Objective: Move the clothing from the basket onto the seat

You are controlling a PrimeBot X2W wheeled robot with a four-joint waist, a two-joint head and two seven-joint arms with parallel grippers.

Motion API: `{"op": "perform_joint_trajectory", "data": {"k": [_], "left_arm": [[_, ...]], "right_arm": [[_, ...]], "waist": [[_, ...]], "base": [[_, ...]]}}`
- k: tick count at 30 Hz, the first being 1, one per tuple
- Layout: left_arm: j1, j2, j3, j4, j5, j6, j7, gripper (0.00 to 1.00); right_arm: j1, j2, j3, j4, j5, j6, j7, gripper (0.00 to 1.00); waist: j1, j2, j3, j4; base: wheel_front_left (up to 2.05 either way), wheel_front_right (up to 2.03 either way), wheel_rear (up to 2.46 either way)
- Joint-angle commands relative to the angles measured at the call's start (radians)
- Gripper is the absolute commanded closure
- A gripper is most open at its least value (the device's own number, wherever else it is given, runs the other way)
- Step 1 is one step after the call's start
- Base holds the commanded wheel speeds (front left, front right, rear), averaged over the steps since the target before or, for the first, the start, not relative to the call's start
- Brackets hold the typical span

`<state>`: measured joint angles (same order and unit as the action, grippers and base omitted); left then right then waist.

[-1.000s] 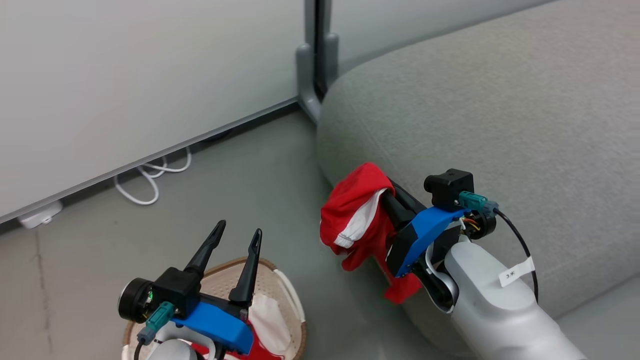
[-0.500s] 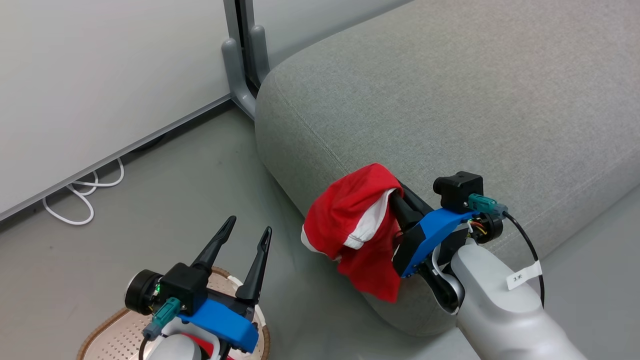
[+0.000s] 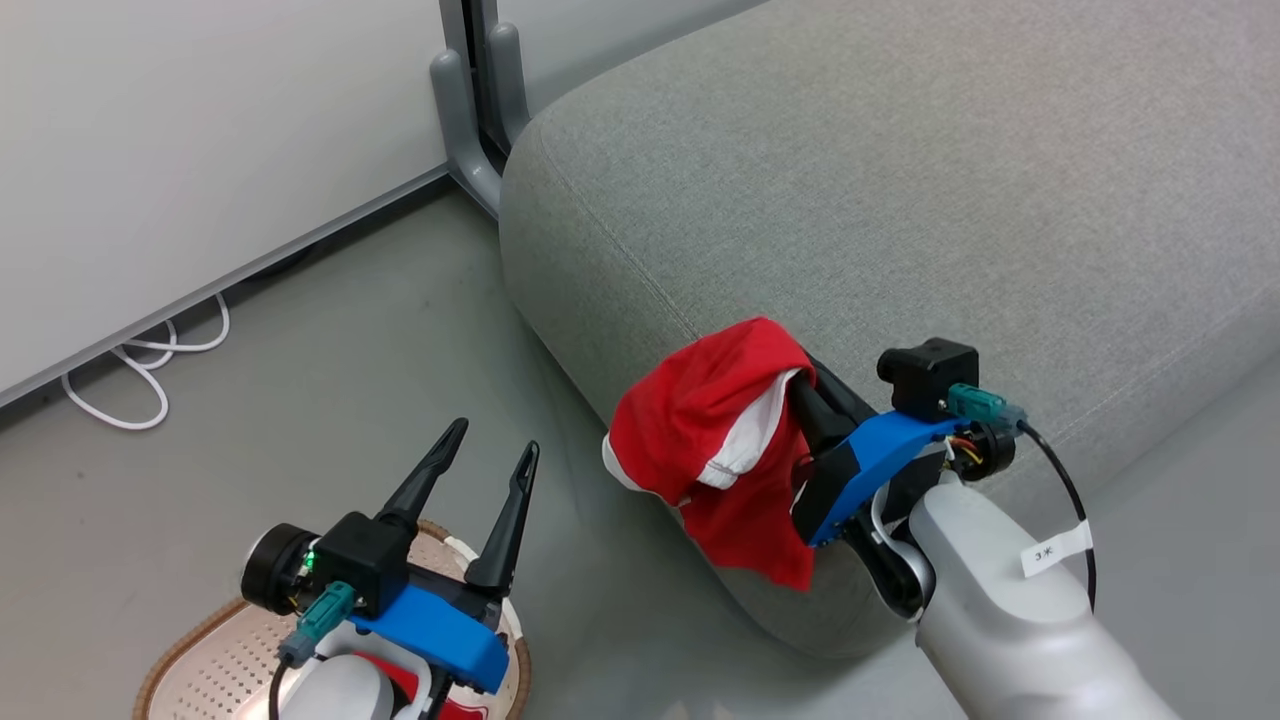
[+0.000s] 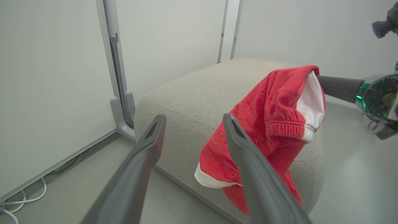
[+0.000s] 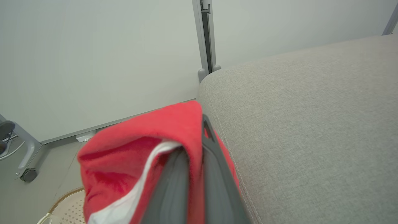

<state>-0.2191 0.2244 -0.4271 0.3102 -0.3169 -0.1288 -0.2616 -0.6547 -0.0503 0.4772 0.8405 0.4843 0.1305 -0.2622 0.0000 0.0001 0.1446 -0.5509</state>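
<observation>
the basket point(image 3: 205, 660), cut off below, holds mostly hidden clothing point(image 3: 395, 680), seemingly red.

Red jersey point(image 3: 715, 450), white trim, hangs bunched at grey seat point(image 3: 900, 200) front corner. Cream perforated basket point(image 3: 215, 655), brown rim, on floor; second red garment point(image 3: 392, 678) inside.

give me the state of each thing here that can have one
left tool, open, holding nothing, above the basket
right tool, shut on the red jersey
red jersey, bunched, hanging from the right tool by the seat corner, not laid down yet
basket, upright on the floor, red cloth inside
red cloth, in the basket, mostly hidden under the left tool
</observation>
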Motion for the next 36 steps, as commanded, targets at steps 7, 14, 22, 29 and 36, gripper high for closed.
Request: {"op": "perform_joint_trajectory", "data": {"k": [7,14,22,29,36], "left_arm": [[-0.025,0.028,0.020,-0.041,0.020,-0.002,-0.005,0.00],[-0.110,0.067,-0.021,-0.098,0.046,-0.002,-0.005,0.00],[-0.239,0.118,-0.057,-0.192,0.069,-0.002,0.020,0.00],[-0.339,0.142,-0.081,-0.267,0.090,-0.002,0.047,0.00],[-0.366,0.152,-0.089,-0.281,0.105,0.001,0.048,0.00]], "right_arm": [[-0.160,-0.017,-0.104,0.030,-0.055,0.000,-0.004,1.00],[-0.331,-0.147,-0.314,0.012,-0.130,0.000,-0.004,1.00],[-0.417,-0.287,-0.584,-0.021,-0.223,0.000,-0.004,1.00],[-0.402,-0.289,-0.783,0.012,-0.290,0.000,-0.004,1.00],[-0.386,-0.245,-0.891,0.033,-0.351,0.000,-0.004,1.00]], "waist": [[0.0000,-0.0001,0.087,0.016],[0.0000,-0.0001,0.232,0.110],[0.0000,-0.0001,0.434,0.216],[0.0000,-0.0001,0.578,0.286],[0.0000,-0.0001,0.636,0.307]], "base": [[0.00,0.00,0.00],[0.00,0.00,0.00],[0.00,0.00,0.00],[0.00,0.00,0.00],[0.00,0.00,0.00]]}}
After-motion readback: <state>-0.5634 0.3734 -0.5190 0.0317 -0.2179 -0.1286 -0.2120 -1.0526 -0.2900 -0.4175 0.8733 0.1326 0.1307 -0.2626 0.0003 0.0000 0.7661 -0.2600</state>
